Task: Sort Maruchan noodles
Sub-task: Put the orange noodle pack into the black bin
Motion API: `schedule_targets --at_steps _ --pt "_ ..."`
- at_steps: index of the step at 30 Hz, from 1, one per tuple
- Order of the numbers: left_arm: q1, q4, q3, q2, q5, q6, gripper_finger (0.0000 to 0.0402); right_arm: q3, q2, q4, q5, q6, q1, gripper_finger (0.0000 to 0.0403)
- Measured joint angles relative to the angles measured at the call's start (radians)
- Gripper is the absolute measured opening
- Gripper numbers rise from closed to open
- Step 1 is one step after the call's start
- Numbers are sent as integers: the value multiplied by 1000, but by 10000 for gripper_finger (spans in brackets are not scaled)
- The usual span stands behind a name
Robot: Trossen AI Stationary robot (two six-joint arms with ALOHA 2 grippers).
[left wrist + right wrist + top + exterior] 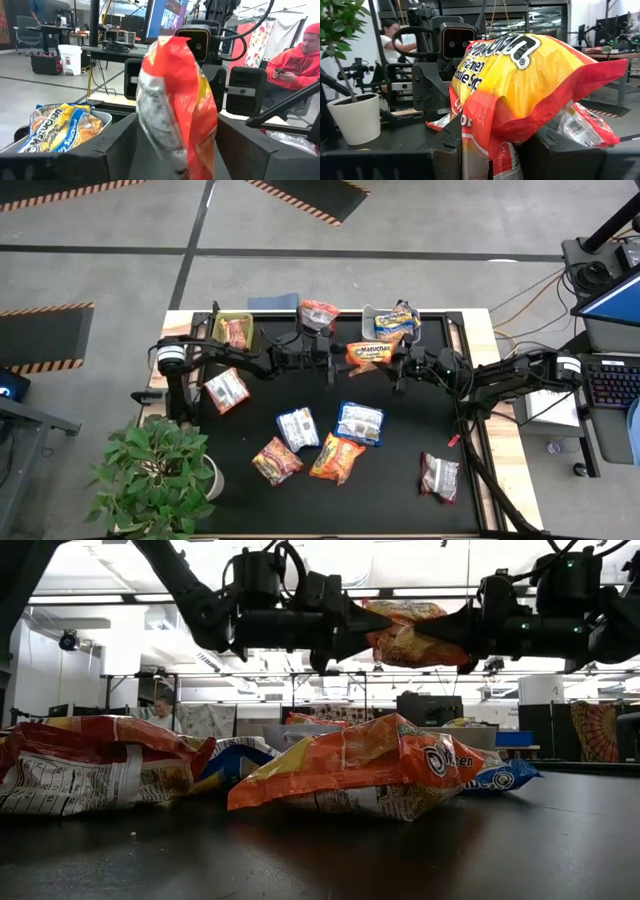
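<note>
So both arms are up over the back middle of the black table, meeting around one orange-and-yellow crinkly plastic Maruchan packet. The right gripper is clamped on that packet's end and holds it in the air, well above the tabletop in the low view. The left gripper sits right at the packet's other end with its fingers spread apart; from its wrist camera the packet stands between the two dark fingers, and I can't tell if they touch it.

Rest of the noodles: a blue-and-yellow packet lies in the white bin at the back right, a reddish packet is in the green bin at the back left, and another packet is in the middle back bin. Loose on the table are a white-and-red packet, two blue-and-white ones, two orange ones, and a silver-and-red one near the front right corner. A potted green plant stands at the front left corner.
</note>
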Motion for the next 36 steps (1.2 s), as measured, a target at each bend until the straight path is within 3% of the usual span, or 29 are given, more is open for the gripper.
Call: schedule_targets --at_steps 6,15,21,25,28,32,36 --pt "-1 2 32 28 -1 2 188 0 1 0 14 1 0 112" --pt "-1 -4 32 25 -1 19 66 0 1 -1 14 35 0 153" --pt "2 -50 31 3 0 37 53 0 -10 -7 16 89 -1 204" --pt "6 -200 31 -77 -10 165 53 0 -33 -15 76 117 -3 234" --pt "6 -390 31 -173 -113 332 53 0 -55 -34 140 125 -3 249" --pt "7 -639 31 -283 -359 552 53 1 -78 -65 177 126 -3 255" --pt "25 -795 38 -337 -535 609 53 1 -88 -70 177 126 -3 253"
